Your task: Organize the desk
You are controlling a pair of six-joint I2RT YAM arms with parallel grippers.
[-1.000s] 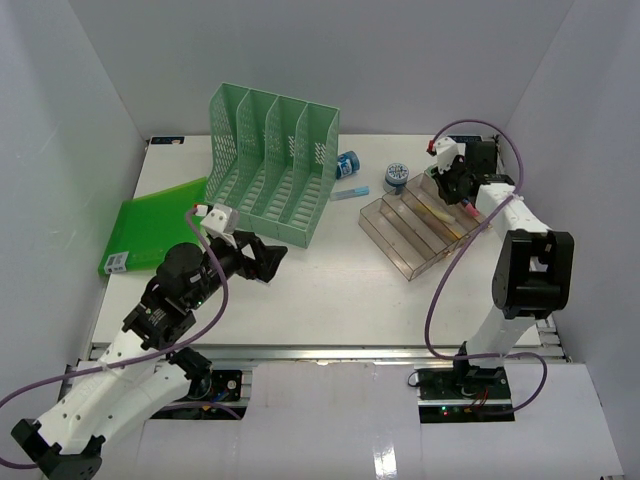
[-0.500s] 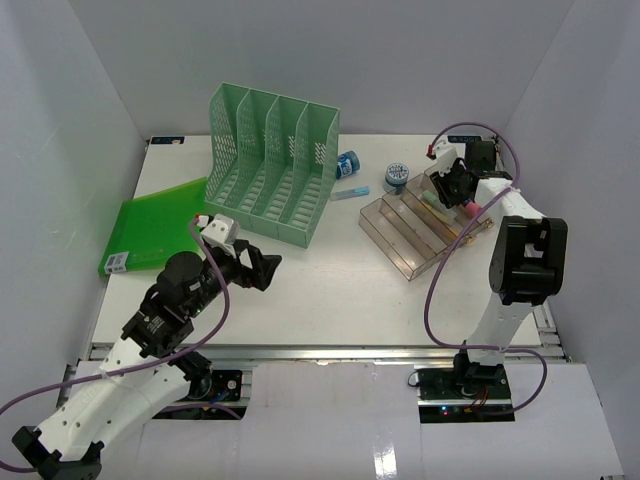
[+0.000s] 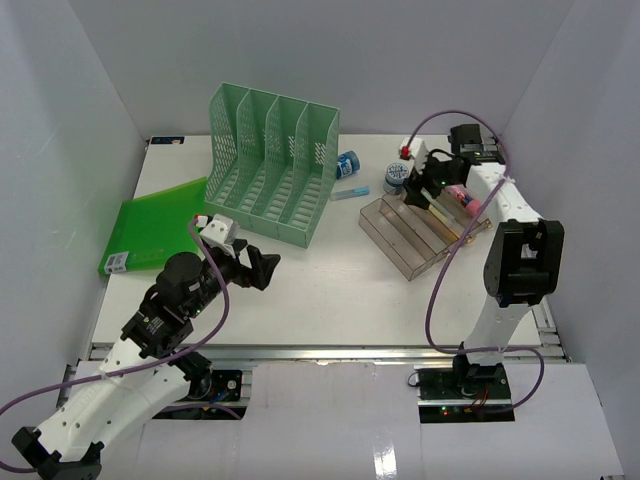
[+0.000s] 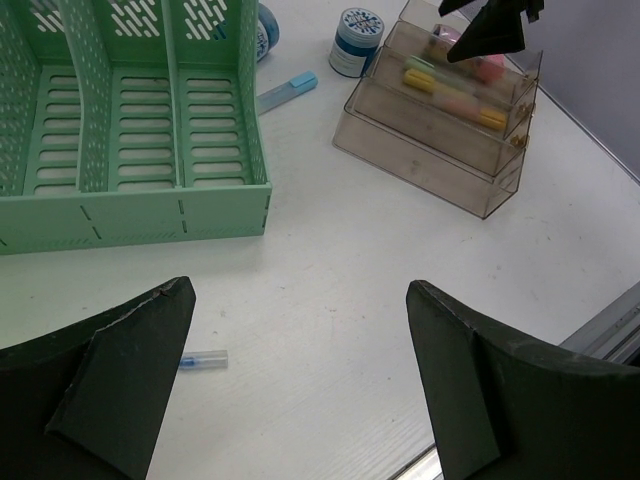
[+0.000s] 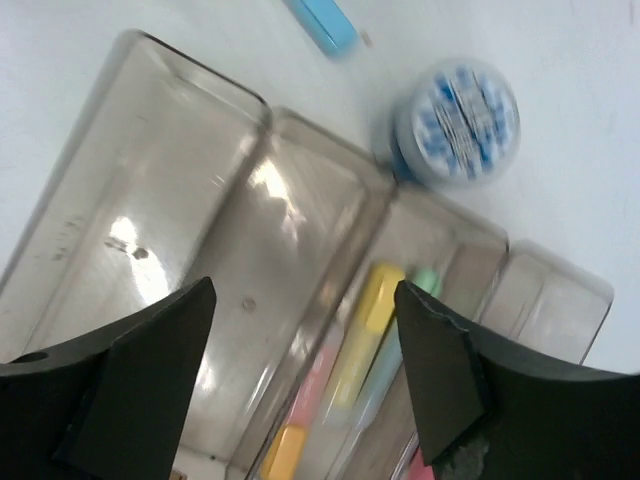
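Well, the desk (image 3: 340, 280) lies flat under both my arms, stiff and fixed, with nothing on it to grip. I judge the handling falls to the loose bits on it. My left claw (image 4: 300, 290) is spread wide and empty above a small blue-tipped tube (image 4: 203, 358). It's probably light, slick and apt to roll, so I'd pinch across its middle. My right claw (image 5: 302, 290) gapes empty over the clear tiered tray (image 5: 250, 220).

Bright even light, faint soft shadows, right wrist view motion-blurred
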